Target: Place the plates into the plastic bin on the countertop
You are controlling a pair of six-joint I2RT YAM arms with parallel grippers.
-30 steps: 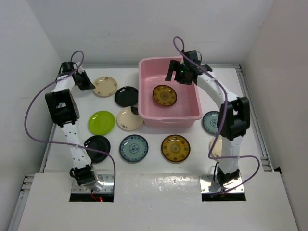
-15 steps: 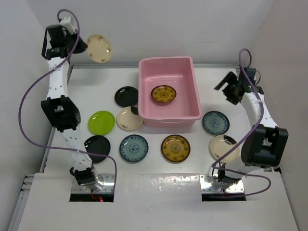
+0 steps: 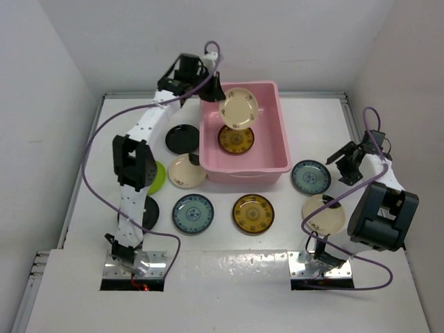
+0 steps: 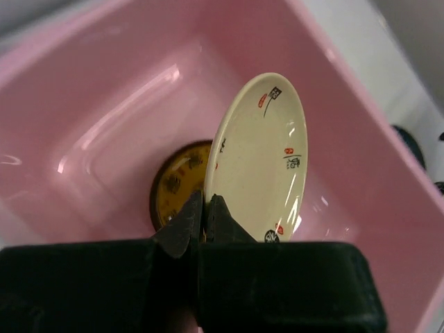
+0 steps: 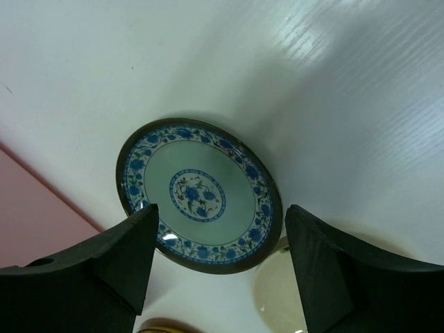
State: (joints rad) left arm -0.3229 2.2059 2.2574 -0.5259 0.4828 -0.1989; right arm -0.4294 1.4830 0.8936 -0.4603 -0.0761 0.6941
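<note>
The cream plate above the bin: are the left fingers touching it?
Touching. The left wrist view shows the fingers pinching the lower rim of the cream plate.

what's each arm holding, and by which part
Left end effector pinches the cream round plate by its rim, over the pink plastic bin. Right end effector: open, holding nothing.

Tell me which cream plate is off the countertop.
The cream round plate with red and black marks, pinched on edge by the left end effector above the pink plastic bin. The other two cream plates lie flat on the white countertop.
</note>
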